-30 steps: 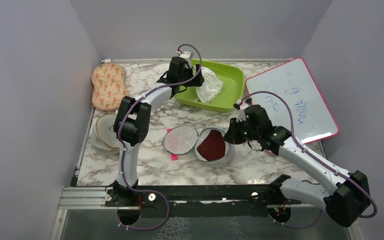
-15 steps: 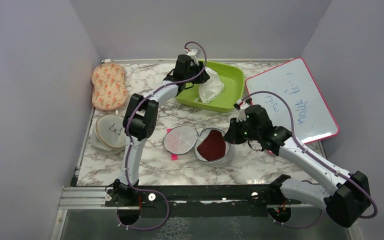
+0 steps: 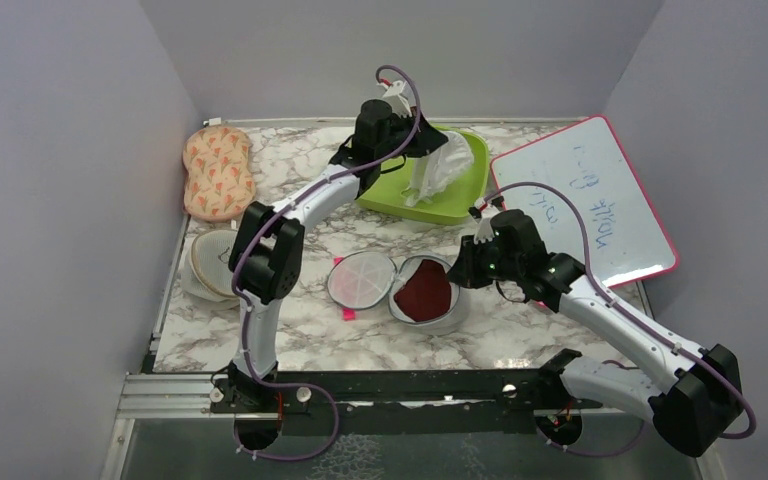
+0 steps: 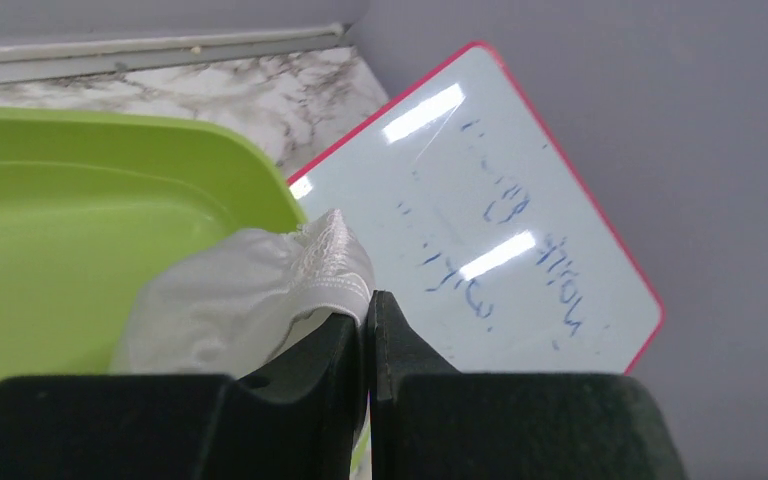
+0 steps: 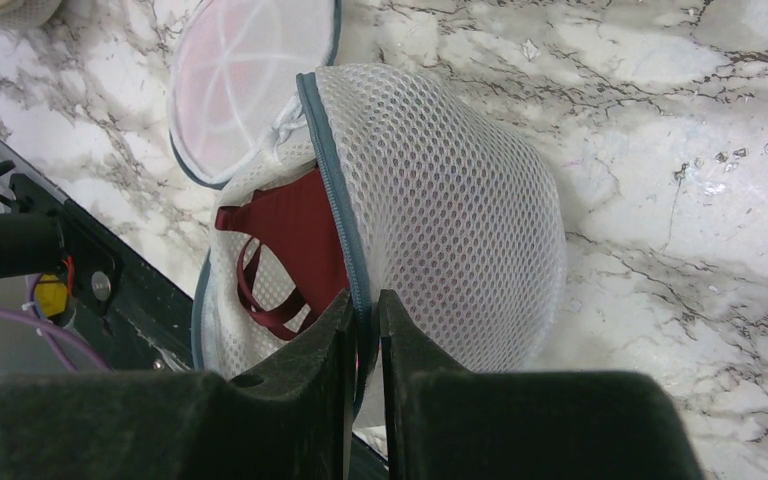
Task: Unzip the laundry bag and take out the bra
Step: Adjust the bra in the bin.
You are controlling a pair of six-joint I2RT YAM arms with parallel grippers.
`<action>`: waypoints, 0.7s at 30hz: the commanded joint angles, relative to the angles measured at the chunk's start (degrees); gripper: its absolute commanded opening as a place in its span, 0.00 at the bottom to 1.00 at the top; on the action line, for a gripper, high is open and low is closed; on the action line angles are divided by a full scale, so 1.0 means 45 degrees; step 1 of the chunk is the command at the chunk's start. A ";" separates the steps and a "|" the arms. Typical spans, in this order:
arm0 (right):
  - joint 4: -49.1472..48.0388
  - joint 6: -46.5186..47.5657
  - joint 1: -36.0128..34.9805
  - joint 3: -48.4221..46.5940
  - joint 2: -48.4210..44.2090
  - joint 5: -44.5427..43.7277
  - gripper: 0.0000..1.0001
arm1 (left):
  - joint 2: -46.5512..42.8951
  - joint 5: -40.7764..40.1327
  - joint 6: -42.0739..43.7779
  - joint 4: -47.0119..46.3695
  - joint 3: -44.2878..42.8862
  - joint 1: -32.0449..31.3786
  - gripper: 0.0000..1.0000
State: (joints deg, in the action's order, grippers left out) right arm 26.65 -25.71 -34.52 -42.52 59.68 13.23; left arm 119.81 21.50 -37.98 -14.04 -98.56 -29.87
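Note:
The laundry bag (image 3: pixel 364 279) lies opened like a clamshell mid-table, its white mesh dome (image 5: pixel 450 210) tipped up. A dark red bra (image 3: pixel 423 292) sits inside the open half (image 5: pixel 300 235). My right gripper (image 3: pixel 461 272) is shut on the bag's dark zip rim (image 5: pixel 363 297), at the right side of the bag. My left gripper (image 3: pixel 422 150) is at the back over the green tray (image 3: pixel 475 150), shut (image 4: pixel 368 300) on the edge of a white lacy garment (image 4: pixel 250 295) that hangs from it above the tray (image 3: pixel 440 172).
A pink-framed whiteboard (image 3: pixel 585 200) lies at the right. A beige mesh round case (image 3: pixel 215 262) and a patterned pad (image 3: pixel 218 172) sit at the left wall. A small pink tag (image 3: pixel 348 314) lies in front of the bag.
My left gripper closed on the white garment and raised it, moving right over the tray. The right arm and the bag stayed put.

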 commanded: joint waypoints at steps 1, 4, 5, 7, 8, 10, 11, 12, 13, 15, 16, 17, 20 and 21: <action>-0.0330 -0.0091 -0.0043 -0.0198 0.0022 0.0262 0.12 | -0.1081 -0.0761 -0.2536 -0.1911 0.0654 0.0125 0.00; -0.0409 -0.0067 -0.0043 -0.0191 0.0201 0.0292 0.12 | -0.0606 -0.1117 -0.3163 -0.2377 0.0741 0.0395 0.00; -0.0415 -0.0067 -0.0043 -0.0225 0.0230 0.0315 0.12 | -0.0288 -0.1173 -0.3473 -0.2405 0.0759 0.0625 0.00; -0.0452 -0.0084 -0.0043 -0.0253 0.0306 0.0357 0.12 | 0.0603 -0.1120 -0.3911 -0.2624 0.0714 0.1137 0.00; -0.0493 -0.0103 -0.0043 -0.0230 0.0323 0.0374 0.12 | 0.1191 -0.1073 -0.3979 -0.2639 0.0517 0.1387 0.00; -0.0602 -0.0135 -0.0043 -0.0172 0.0308 0.0427 0.13 | 0.2610 -0.0559 -0.3494 -0.2422 -0.0562 0.1884 0.00; -0.0649 -0.0127 -0.0043 -0.0159 0.0302 0.0466 0.12 | 0.3344 -0.0234 -0.3499 -0.1935 -0.1188 0.2137 0.00; -0.0681 -0.0133 -0.0043 -0.0160 0.0311 0.0500 0.12 | 0.3916 0.0308 -0.3617 -0.1811 -0.1621 0.2413 0.07; -0.0666 -0.0102 -0.0043 -0.0162 0.0314 0.0487 0.12 | 0.4374 0.0749 -0.3588 -0.1707 -0.1926 0.2633 0.19; -0.0516 -0.0024 -0.0041 -0.0294 0.0336 0.0334 0.12 | 0.4320 0.0848 -0.3480 -0.1070 -0.1815 0.2882 0.34; -0.0416 0.0002 -0.0043 -0.0345 0.0315 0.0269 0.12 | 0.3882 0.0699 -0.3014 -0.0916 -0.1562 0.2894 0.40; -0.0359 0.0024 -0.0045 -0.0355 0.0285 0.0229 0.12 | 0.3359 0.0217 -0.2309 -0.0336 -0.1433 0.2864 0.44; -0.0501 0.0050 -0.0043 -0.0247 0.0243 0.0366 0.13 | 0.1858 -0.0706 -0.0460 0.1267 -0.1386 0.2800 0.48; -0.0512 0.0050 -0.0043 -0.0234 0.0245 0.0427 0.13 | 0.1297 -0.1089 -0.0061 0.1763 -0.1377 0.2808 0.50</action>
State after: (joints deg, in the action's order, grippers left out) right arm 25.67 -25.76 -34.52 -42.57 61.01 14.06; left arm 138.30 21.32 -48.01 -14.70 -103.57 -16.40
